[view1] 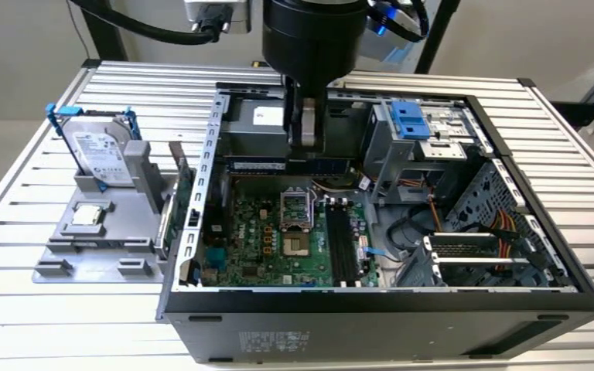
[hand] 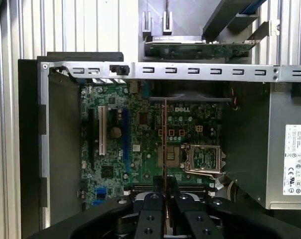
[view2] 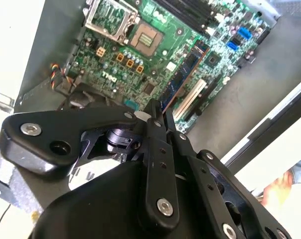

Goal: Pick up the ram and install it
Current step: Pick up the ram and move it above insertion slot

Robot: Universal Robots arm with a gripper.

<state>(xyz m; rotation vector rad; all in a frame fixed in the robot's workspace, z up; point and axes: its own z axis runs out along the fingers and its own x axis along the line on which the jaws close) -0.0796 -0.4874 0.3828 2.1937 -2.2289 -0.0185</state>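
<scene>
The ram is a long dark stick that hangs level above the open computer case, over the back of the green motherboard. My gripper comes down from above and is shut on it near its middle. In the first wrist view the ram shows edge-on as a thin line running out from between the fingertips of the gripper. In the second wrist view the ram sticks out past the gripper over the board. The black memory slots lie lower on the board, beside the processor socket.
On a grey holder at the exterior view's left stand a silver hard drive in a blue frame and a small square chip. Inside the case are the power supply, a drive cage with a blue latch and loose cables.
</scene>
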